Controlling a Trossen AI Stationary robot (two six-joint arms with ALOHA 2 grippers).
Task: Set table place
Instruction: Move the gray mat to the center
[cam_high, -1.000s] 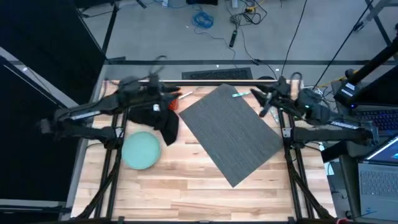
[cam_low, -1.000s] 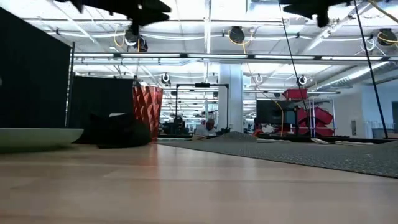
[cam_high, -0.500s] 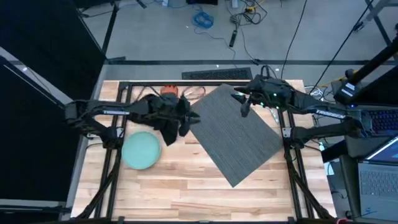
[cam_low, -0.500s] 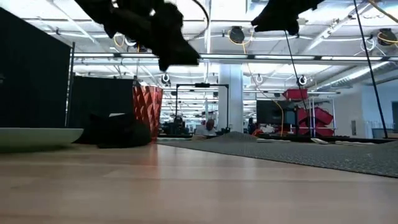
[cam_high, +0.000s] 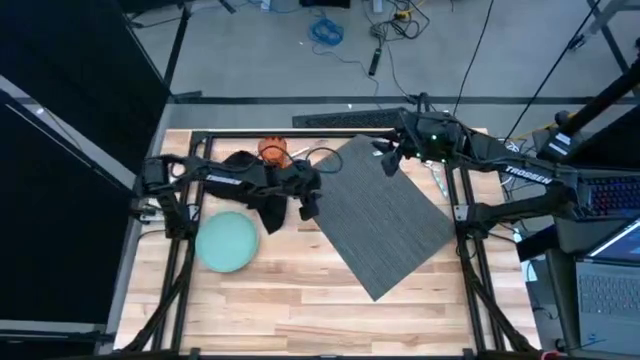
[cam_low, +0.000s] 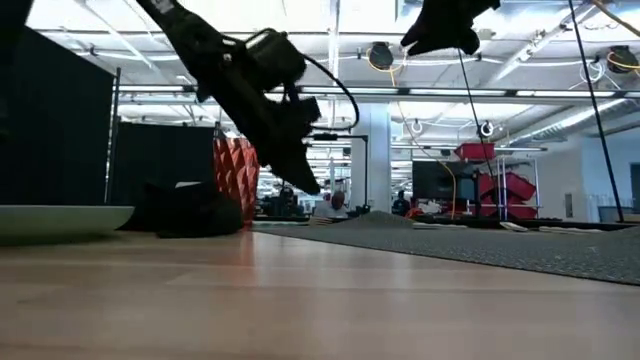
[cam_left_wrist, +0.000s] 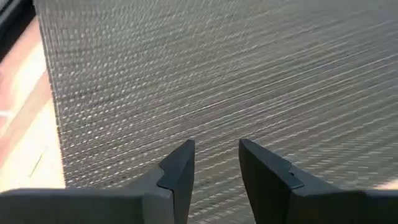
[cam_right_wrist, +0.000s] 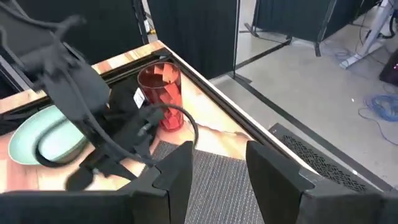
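The left gripper (cam_high: 308, 207) hangs above the left edge of the placemat (cam_high: 375, 213), its two dark wedge-shaped fingers (cam_left_wrist: 180, 171) parted with nothing between them; the left wrist view sees only ribbed grey weave past them, plus a strip of pale wood at one side. In the low view this arm slants down from above, its tip (cam_low: 308, 183) clear of the mat's surface, though how far is hard to judge.

The right gripper (cam_high: 388, 165) hovers over the mat's far corner, fingers (cam_right_wrist: 176, 171) likewise spread and empty. In the low view only its dark underside shows, cut off by the picture's top.

The placemat lies askew on the table (cam_high: 290, 300), a wide dark grey rectangle turned diagonally, right of centre. The table is light butcher-block of joined planks.

Left of the mat, a black napkin (cam_high: 262, 205) lies crumpled, partly hidden beneath the left arm. A pale teal round plate (cam_high: 227, 241) sits just beside it, nearer the front. Behind the napkin stands a faceted red tumbler (cam_right_wrist: 160, 95), probably translucent plastic.
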